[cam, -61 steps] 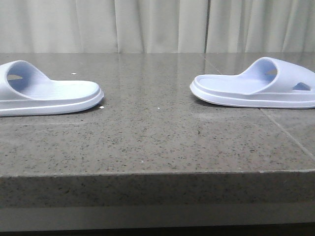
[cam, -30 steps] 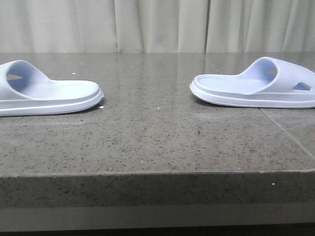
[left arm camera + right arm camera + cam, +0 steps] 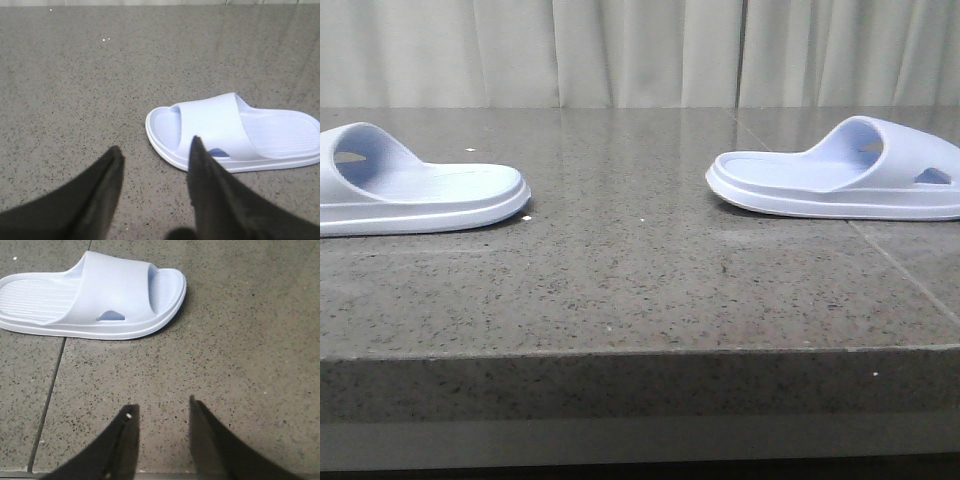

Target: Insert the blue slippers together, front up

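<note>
Both grippers — left [image 3: 155,160], right [image 3: 160,412] — gape empty above the 2 blue slippers [image 3: 840,170], probably light, springy foam, best pinched across the strap.

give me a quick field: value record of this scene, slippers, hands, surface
surface: grey speckled stone table
left slipper: flat on its sole, heel end toward the table's middle
right slipper: flat on its sole, heel end toward the middle
slipper relation: apart, a wide gap between them, not inserted
left hand: open, empty, above the table beside the left slipper
right hand: open, empty, apart from the right slipper
background: pale curtain
</note>
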You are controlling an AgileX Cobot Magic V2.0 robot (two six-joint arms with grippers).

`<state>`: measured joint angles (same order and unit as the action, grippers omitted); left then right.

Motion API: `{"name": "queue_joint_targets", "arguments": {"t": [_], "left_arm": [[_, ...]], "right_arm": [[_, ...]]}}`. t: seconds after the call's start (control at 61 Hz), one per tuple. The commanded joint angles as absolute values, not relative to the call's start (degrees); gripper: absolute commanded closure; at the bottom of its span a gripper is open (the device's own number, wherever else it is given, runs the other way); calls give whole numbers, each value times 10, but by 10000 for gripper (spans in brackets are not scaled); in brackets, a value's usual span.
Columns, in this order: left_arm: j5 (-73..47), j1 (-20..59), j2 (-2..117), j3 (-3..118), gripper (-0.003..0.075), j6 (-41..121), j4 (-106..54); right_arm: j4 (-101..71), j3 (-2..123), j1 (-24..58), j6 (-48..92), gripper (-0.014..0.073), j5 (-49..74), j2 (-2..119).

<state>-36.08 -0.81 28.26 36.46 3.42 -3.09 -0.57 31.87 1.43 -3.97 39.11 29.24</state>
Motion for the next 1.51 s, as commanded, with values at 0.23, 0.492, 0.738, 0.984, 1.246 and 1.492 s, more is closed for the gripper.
{"name": "queue_joint_targets", "arguments": {"t": [0.23,0.492,0.738,0.984,1.246,1.492], "left_arm": [[-320,-9,304,376,225,33,-46],[-465,-12,457,459,230,33,-9],[-501,-76,610,534,230,29,-39],[-482,-199,695,567,269,217,-296],[-483,-243,764,570,385,324,-444],[-480,-243,826,571,386,380,-521]], "right_arm": [[0,338,11,-38,201,348,298],[0,338,11,-38,201,348,298],[0,338,11,-38,201,343,298],[0,338,11,-38,201,330,298],[0,338,11,-38,201,324,298],[0,338,11,-38,201,322,298]]}}
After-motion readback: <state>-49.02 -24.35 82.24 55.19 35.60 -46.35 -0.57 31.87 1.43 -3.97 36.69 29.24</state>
